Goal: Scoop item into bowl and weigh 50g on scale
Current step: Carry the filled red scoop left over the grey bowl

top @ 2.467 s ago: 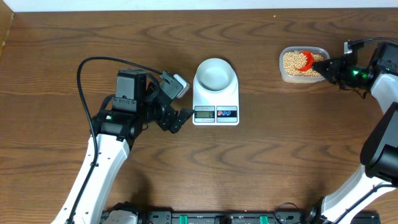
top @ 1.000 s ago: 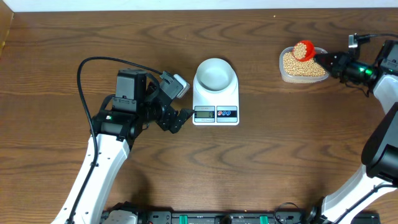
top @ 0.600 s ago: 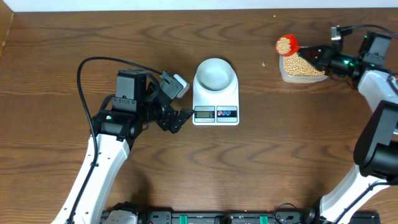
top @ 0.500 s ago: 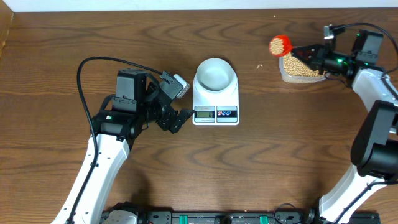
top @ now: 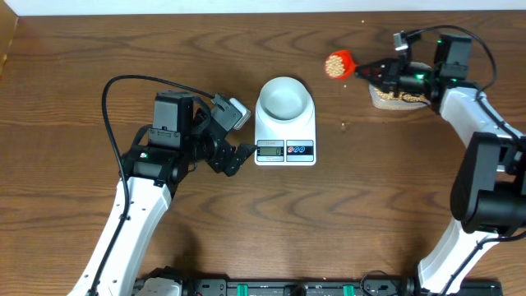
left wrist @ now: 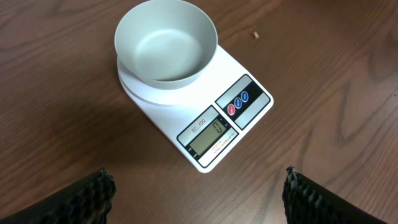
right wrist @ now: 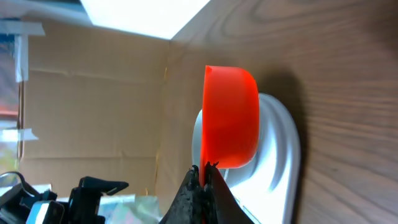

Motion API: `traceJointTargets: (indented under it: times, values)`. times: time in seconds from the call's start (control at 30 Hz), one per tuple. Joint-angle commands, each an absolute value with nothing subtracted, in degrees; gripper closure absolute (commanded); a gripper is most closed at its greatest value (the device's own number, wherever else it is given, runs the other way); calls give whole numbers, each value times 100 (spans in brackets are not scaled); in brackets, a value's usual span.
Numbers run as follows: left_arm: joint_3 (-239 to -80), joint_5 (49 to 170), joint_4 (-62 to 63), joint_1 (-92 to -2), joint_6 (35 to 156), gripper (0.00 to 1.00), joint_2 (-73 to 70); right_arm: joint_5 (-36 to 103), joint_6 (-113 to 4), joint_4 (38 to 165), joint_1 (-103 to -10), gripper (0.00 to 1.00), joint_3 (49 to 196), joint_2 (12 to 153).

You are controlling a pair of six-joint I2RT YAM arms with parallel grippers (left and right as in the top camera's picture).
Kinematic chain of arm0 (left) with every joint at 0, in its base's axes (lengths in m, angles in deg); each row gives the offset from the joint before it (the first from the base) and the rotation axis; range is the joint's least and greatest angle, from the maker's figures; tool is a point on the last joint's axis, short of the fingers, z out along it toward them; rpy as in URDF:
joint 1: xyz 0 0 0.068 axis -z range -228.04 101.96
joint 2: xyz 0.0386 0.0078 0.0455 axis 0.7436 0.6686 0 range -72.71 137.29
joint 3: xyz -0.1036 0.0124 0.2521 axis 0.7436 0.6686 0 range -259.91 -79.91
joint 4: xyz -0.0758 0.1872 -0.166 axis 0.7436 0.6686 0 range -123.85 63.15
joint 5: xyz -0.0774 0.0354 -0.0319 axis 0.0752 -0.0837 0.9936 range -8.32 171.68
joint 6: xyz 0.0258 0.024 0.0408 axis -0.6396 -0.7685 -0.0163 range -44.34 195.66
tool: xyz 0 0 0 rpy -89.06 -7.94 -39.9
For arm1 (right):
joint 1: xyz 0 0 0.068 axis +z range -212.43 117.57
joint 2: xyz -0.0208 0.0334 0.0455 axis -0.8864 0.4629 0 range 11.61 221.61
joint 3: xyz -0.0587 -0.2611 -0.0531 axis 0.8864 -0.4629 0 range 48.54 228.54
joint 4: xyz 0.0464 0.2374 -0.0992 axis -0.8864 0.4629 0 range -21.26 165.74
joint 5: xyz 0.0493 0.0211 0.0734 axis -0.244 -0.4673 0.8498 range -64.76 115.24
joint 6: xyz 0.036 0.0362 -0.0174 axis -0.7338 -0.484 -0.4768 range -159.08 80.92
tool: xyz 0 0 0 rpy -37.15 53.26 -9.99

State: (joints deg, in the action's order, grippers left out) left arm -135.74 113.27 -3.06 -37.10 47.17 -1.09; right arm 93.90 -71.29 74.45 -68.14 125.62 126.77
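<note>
Okay so, scoop: orange, heaped with beans, up in the air between the tub and the bowl, nearer the tub side.
Right gripper: pinched tight on the scoop's handle; the wrist view shows the cup level enough to keep its load.
Left gripper: jaws spread wide, nothing in them, parked just beside the scale's front left corner.
Bowl: sits on the scale's platform, and from the left wrist view it's completely empty.
Scale display: looks like a zero, though the digits are small.
Stray bean: one lies loose on the table, to the right of the scale.
Done: I'd say the loading of a scoop is done, that's about it.
Left: carry it over the bowl, tip it in, read the display, then probably more scoops or small top-ups to land on 50 g.
Progress: early, nothing weighed yet.
</note>
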Motion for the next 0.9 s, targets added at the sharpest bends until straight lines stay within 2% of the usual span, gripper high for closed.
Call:
traceJointTargets:
  times: [0.0, 0.37, 0.87]
  values:
    - [-13535, 11360, -306, -3723, 4746, 11, -164, 9567, -7297, 7341, -6561, 99, 12535, 12775]
    - [-13535, 11360, -306, -3723, 4746, 11, -164, 9323, -7474, 6969, -5894, 99, 12535, 12775]
    - [-13535, 11360, -306, -3723, 4746, 11, -164, 9001, -6218, 6982, -5501, 99, 12535, 12775]
